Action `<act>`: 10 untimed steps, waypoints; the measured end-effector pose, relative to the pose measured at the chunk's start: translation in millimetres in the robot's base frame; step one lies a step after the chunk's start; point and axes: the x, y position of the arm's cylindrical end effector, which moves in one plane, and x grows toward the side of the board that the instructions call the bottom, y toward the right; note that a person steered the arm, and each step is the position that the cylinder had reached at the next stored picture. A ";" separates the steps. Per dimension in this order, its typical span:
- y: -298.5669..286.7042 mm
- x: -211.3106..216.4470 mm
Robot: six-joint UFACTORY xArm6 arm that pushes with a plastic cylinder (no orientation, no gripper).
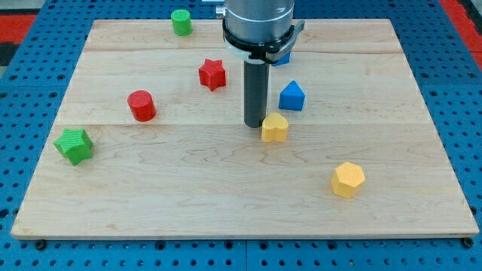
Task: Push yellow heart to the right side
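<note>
Sensibly, my tip (254, 125), a bare rod tool with nothing to pinch, sits touching the yellow heart's (275, 128) left flank, ready to shove it rightward across the bench (226, 196).

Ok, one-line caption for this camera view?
My tip rests just left of the yellow heart, poised to push it rightward across the wooden board.

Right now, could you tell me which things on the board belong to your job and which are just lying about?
Job: yellow heart; my tip, just at its left.

Lying about: yellow hexagon, blue block, red star, red cylinder, green star, green cylinder.
</note>
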 end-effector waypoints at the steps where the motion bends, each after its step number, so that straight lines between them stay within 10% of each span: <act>1: 48.1 -1.6; 5: 40.3 66.9; 7: 91.4 42.7; 10: -5.8 9.4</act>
